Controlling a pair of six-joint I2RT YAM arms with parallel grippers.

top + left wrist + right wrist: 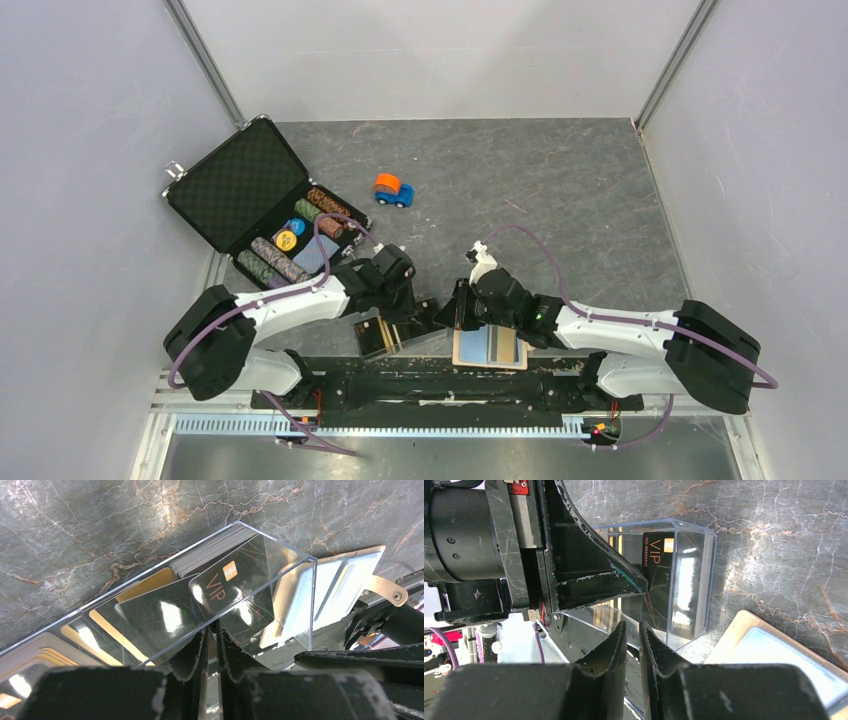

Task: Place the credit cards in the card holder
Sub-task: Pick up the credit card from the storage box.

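A black credit card marked VIP [225,587] stands tilted inside a clear plastic box [292,587]. My left gripper [215,626] is shut on its lower edge at the box's rim. In the right wrist view the same card [659,562] touches the left gripper's fingertip [640,587]. My right gripper [633,628] is shut on nothing, close to the clear box [689,580]. The beige card holder [462,352] lies open by the table's near edge, a light blue card [505,346] in it. In the top view both grippers meet over the box [383,337].
More gold-striped cards [145,587] and a grey stack of cards [210,552] lie in the clear box. An open black briefcase of poker chips [265,215] sits at the left. A small orange and blue toy car [393,189] stands further back. The black arm rail [440,375] runs along the near edge.
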